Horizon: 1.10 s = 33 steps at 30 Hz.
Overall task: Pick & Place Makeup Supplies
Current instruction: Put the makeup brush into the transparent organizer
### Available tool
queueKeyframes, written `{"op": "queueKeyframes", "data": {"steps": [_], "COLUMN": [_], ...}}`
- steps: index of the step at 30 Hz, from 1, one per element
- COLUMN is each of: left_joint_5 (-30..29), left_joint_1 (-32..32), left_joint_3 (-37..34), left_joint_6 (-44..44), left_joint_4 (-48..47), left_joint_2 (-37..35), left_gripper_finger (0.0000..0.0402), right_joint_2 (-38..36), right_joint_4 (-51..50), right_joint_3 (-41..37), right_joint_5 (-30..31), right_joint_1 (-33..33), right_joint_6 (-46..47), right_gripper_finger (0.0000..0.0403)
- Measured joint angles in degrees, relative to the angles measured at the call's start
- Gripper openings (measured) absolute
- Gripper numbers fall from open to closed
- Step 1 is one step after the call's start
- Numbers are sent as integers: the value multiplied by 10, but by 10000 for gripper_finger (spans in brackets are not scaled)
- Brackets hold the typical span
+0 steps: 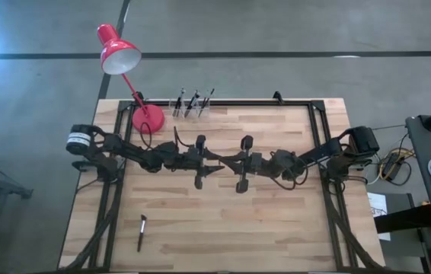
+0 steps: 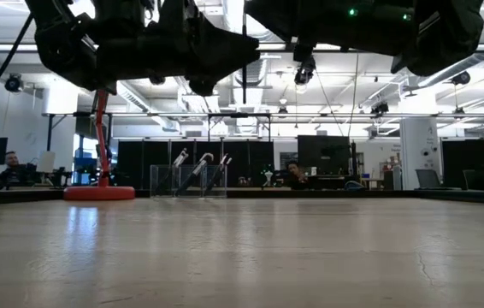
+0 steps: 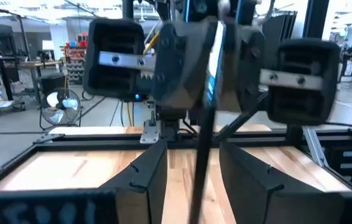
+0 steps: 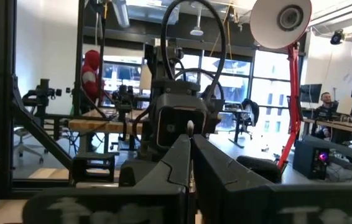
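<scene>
**Table stock, near edge to far edge**

Item 1. One brush [image 1: 142, 232], lying loose on the table [image 1: 276, 228] near my left front corner, well apart from both my grippers.

Item 2. My left gripper [image 1: 217, 164], mid-table, raised above the wood, jaws apart. In the left wrist view a thin dark rod stands blurred between my fingers [image 3: 145, 180]; I cannot tell whether it is a brush or whether I touch it.

Item 3. My right gripper [image 1: 227, 161], tip to tip with the left at the centre, jaws together.

Item 4. Clear holder [image 1: 190, 108] at the far edge, left of centre, with several brushes [image 2: 192, 174] leaning inside.

Item 5. Red lamp [image 1: 118, 53], base just left of the holder.

Item 6. People seated at desks beyond the table.
</scene>
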Motion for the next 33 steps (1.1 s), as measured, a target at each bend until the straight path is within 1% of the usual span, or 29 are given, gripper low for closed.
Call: {"op": "queueKeyframes", "data": {"steps": [3,6,8,12,13,18,21,25,27,30,33], "left_joint_5": [0,0,0,-5,-8,-22,-41,-52,-69,-104,-145], "left_joint_1": [0,0,0,-1,-1,-1,-2,-2,-2,-1,2], "left_joint_3": [4,6,6,6,6,5,5,5,5,4,4], "left_joint_6": [5,7,7,7,8,7,7,6,7,8,9], "left_joint_4": [0,-5,-7,-12,-11,-20,-27,-37,-48,-60,-77], "left_joint_2": [2,2,2,2,2,1,0,-1,-1,-1,-3], "left_gripper_finger": [138,124,102,28,15,10,9,8,8,8,8], "right_joint_2": [11,18,18,17,16,16,12,6,-6,-37,-80], "right_joint_4": [0,-2,-3,-4,-4,-5,-20,-24,-28,-77,-179], "right_joint_3": [9,13,14,14,14,13,12,11,9,2,-1], "right_joint_5": [-2,-2,-2,-2,2,2,4,6,8,17,30], "right_joint_1": [0,0,0,0,0,-1,-1,0,0,2,1], "right_joint_6": [0,-1,-2,-2,-2,-4,-4,-3,-2,-9,-12], "right_gripper_finger": [8,8,8,9,9,23,46,84,101,121,126]}}
